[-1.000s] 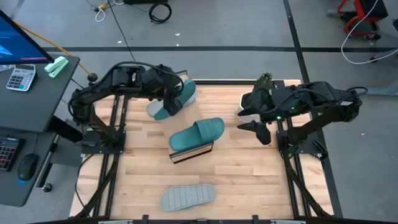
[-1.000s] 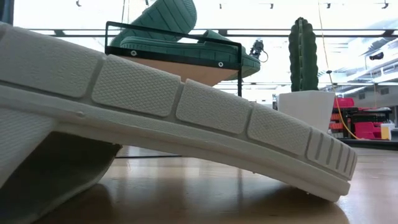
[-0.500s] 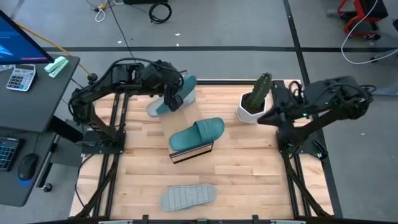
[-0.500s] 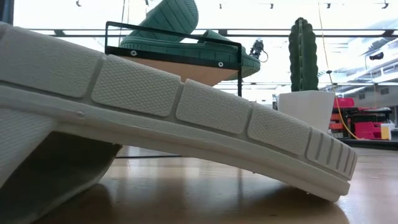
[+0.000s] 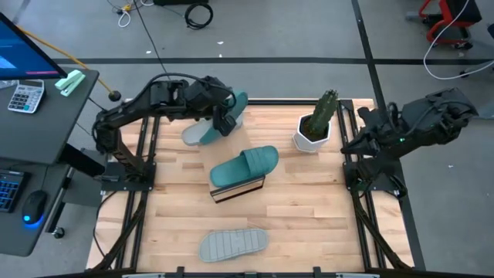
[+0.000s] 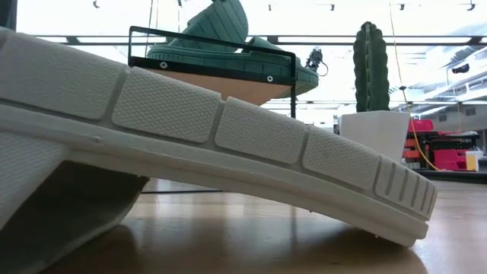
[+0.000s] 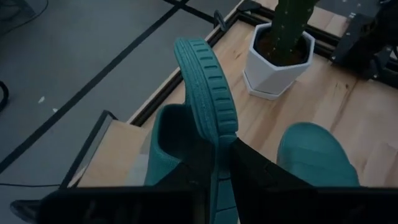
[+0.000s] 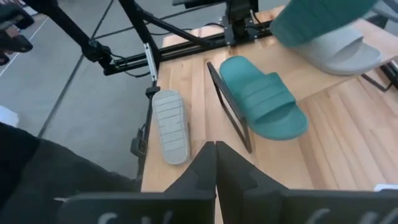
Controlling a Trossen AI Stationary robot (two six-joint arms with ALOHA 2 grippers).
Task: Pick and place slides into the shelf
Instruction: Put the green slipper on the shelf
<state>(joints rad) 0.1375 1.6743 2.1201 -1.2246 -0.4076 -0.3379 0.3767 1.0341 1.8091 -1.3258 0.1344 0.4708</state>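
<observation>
Wooden counter (image 5: 301, 201) fills the middle of the overhead frame. At upper left, the left hand (image 5: 225, 122) clamps a teal sandal (image 5: 235, 108) above a grey sandal (image 5: 194, 134). At right, the right hand (image 5: 349, 144) is clenched empty. Centre, another teal sandal (image 5: 245, 167) lies on the shelf (image 5: 238, 190); lowering alongside may nudge it off.

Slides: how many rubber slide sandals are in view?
4: teal slide on the wooden shelf; teal slide in left gripper; grey slide beneath it; grey slide at near edge.

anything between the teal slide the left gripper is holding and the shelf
A grey slide. The left gripper holds a teal slide lifted above a grey slide; the grey slide lies between it and the shelf. Another teal slide already lies on the shelf.
</observation>
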